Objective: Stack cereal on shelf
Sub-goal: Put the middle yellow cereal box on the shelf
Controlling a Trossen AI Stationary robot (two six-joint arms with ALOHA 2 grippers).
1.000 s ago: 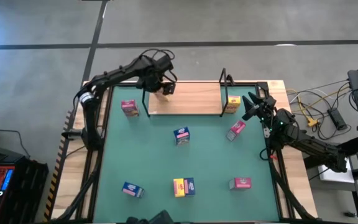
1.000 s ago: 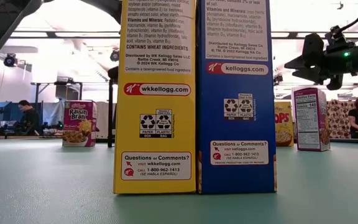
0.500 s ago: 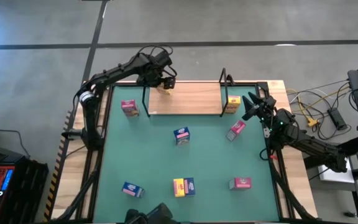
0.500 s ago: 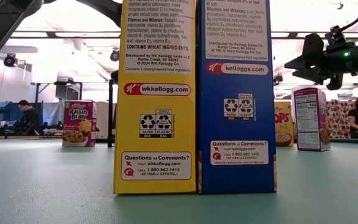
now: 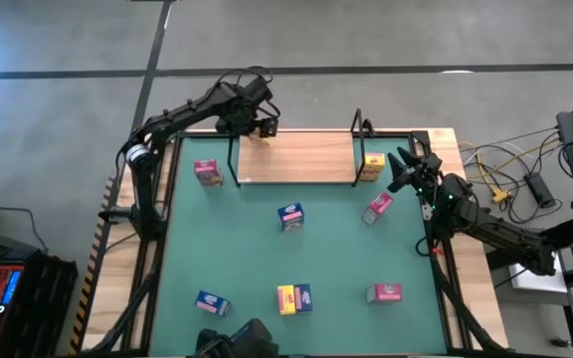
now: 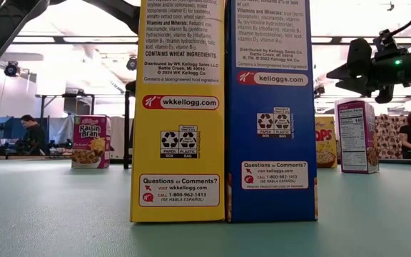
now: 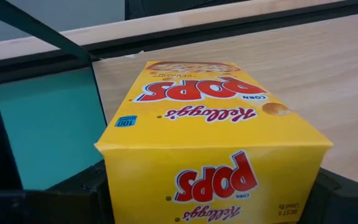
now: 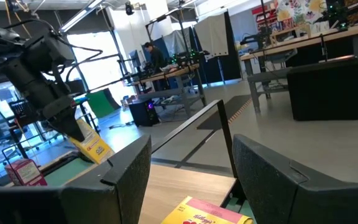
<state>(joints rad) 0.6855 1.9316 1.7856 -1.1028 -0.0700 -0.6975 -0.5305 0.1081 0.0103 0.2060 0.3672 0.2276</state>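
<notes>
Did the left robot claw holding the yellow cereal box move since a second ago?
Yes. In the high view the left gripper with the yellow cardboard cereal box slid toward the back edge of the light wood shelf board, nearer its left black wire upright.

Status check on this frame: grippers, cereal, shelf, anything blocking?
Left gripper shut on yellow Corn Pops box, above shelf far-left corner. Right gripper open, empty, waiting off shelf's right end. Nothing blocking the board.

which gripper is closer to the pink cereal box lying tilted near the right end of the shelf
Right. The right gripper hovers just beside the pink box, while the left gripper, holding a yellow box, is over the shelf's far end.
</notes>
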